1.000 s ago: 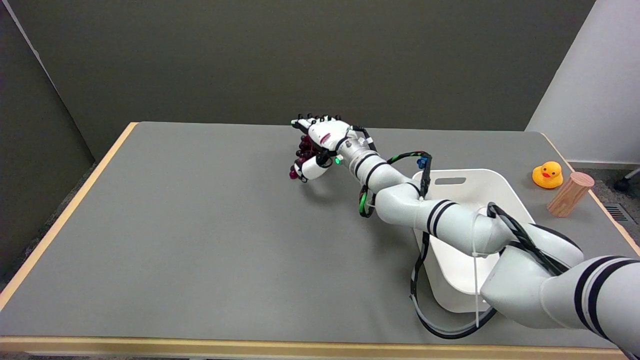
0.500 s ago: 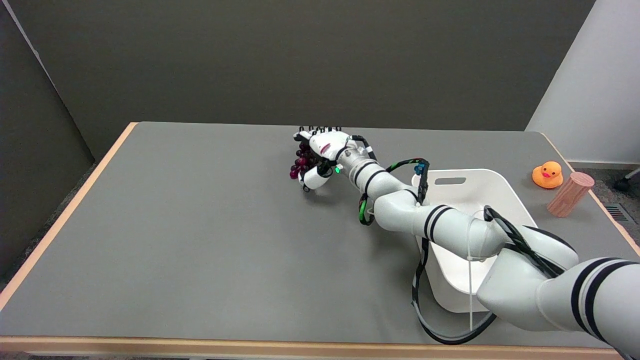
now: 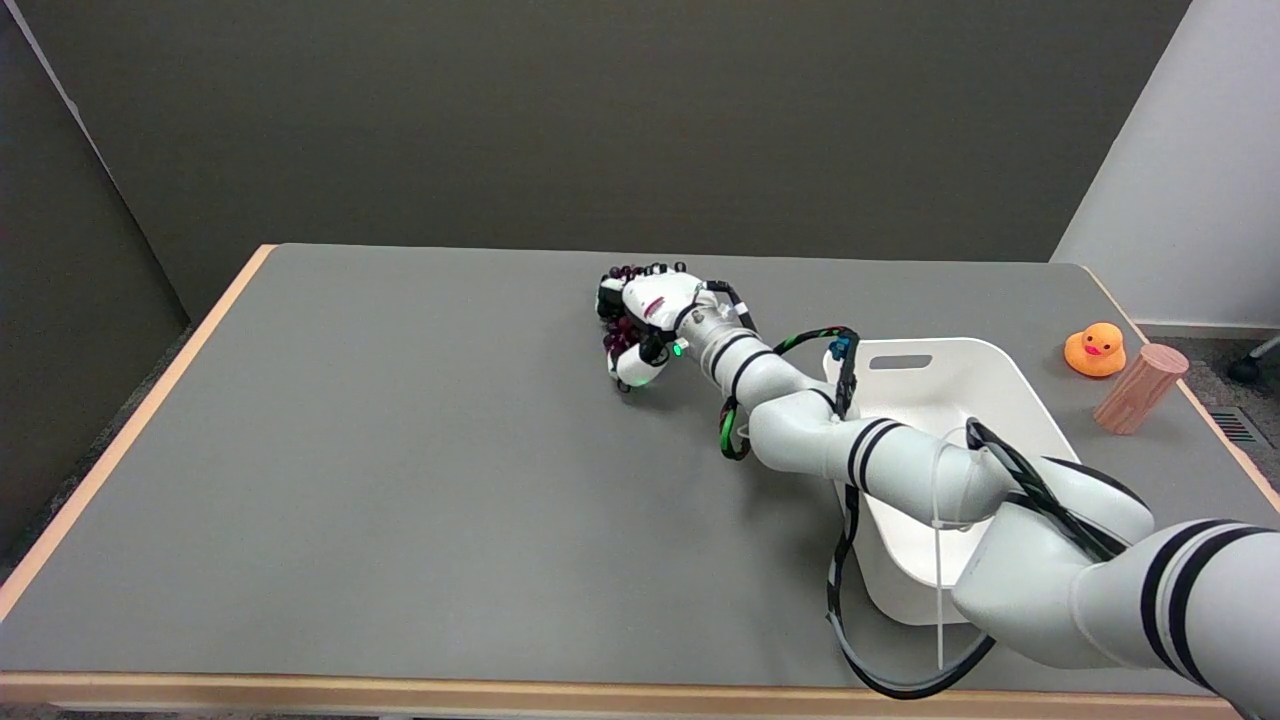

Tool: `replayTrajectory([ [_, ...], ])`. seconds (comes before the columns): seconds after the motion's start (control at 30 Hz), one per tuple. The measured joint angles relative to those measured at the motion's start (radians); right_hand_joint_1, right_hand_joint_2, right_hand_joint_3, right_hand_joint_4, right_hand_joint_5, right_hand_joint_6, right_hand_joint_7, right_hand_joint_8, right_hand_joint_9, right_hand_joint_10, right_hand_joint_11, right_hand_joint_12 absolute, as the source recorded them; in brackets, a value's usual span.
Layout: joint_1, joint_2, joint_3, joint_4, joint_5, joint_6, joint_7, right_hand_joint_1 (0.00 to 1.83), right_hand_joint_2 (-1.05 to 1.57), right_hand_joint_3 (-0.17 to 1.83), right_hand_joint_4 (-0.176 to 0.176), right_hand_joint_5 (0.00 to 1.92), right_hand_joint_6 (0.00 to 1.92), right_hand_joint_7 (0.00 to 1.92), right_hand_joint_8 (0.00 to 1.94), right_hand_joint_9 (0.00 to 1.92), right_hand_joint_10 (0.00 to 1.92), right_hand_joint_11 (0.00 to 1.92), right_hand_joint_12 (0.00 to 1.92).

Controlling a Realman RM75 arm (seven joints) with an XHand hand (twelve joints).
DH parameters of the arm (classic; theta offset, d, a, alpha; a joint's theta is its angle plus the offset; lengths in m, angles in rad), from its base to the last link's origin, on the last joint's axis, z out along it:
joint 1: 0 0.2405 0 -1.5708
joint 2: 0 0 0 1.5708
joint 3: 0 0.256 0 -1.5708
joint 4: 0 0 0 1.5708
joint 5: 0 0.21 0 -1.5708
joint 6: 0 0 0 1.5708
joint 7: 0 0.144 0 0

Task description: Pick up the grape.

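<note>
A dark purple bunch of grapes (image 3: 620, 335) shows at the far middle of the grey table (image 3: 400, 450), mostly hidden by my right hand (image 3: 645, 315). The hand is low over the tabletop with its fingers curled around the bunch and the thumb under it, holding it. Only a few berries show at the hand's left side and above the fingertips. The white arm reaches in from the lower right.
A white bin (image 3: 925, 390) stands right of the arm, partly under it. A rubber duck (image 3: 1094, 350) and a wooden cylinder (image 3: 1140, 388) sit at the table's far right edge. A black cable loops under the forearm.
The hand has closed tighter around the grapes and moved down toward the tabletop, so fewer berries show than before.
</note>
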Motion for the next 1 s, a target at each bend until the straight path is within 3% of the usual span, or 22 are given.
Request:
replayTrajectory([
  [0.1,-0.002,-0.001,-0.001,-0.002,0.000,0.010,0.000,0.75,1.26,0.28,0.126,0.49,1.72,0.46,0.73,0.43,0.96,0.15,1.38],
  [0.17,-0.003,-0.001,-0.001,-0.003,0.000,0.016,0.000,0.77,1.24,0.31,0.122,0.52,1.71,0.48,0.80,0.45,1.00,0.15,1.38],
  [0.23,-0.004,-0.001,-0.002,-0.005,0.000,0.021,0.001,0.82,1.20,0.35,0.084,0.55,1.68,0.51,0.90,0.47,1.08,0.14,1.42],
  [0.37,-0.005,-0.001,-0.002,-0.007,-0.001,0.029,0.001,0.85,1.19,0.36,0.047,0.57,1.67,0.54,1.00,0.50,1.20,0.14,1.50],
  [0.63,-0.008,-0.002,-0.003,-0.009,-0.005,0.039,0.001,0.88,1.18,0.38,0.011,0.58,1.65,0.56,1.16,0.52,1.35,0.12,1.64],
  [0.67,-0.008,-0.002,-0.003,-0.009,-0.006,0.040,0.001,0.91,1.19,0.35,0.010,0.58,1.66,0.57,1.20,0.53,1.36,0.11,1.65],
  [0.73,-0.009,-0.002,-0.003,-0.009,-0.006,0.042,0.001,1.07,1.26,0.16,0.007,0.55,1.71,0.65,1.49,0.54,1.40,0.10,1.70],
  [0.8,-0.010,-0.002,-0.003,-0.008,-0.006,0.043,0.002,1.09,1.22,0.22,0.010,0.56,1.68,0.68,1.47,0.54,1.43,0.09,1.77],
  [0.87,-0.011,-0.002,-0.003,-0.006,-0.007,0.045,0.002,1.10,1.19,0.29,-0.018,0.54,1.63,0.71,1.54,0.60,1.50,0.03,1.86],
  [0.93,-0.012,-0.001,-0.003,-0.003,-0.008,0.047,0.002,1.10,1.22,0.24,-0.041,0.51,1.63,0.70,1.59,0.63,1.54,0.01,1.84],
  [1.0,-0.013,0.001,-0.002,0.003,-0.008,0.049,0.002,1.12,1.23,0.22,-0.085,0.49,1.61,0.72,1.61,0.70,1.58,0.04,1.90],
])
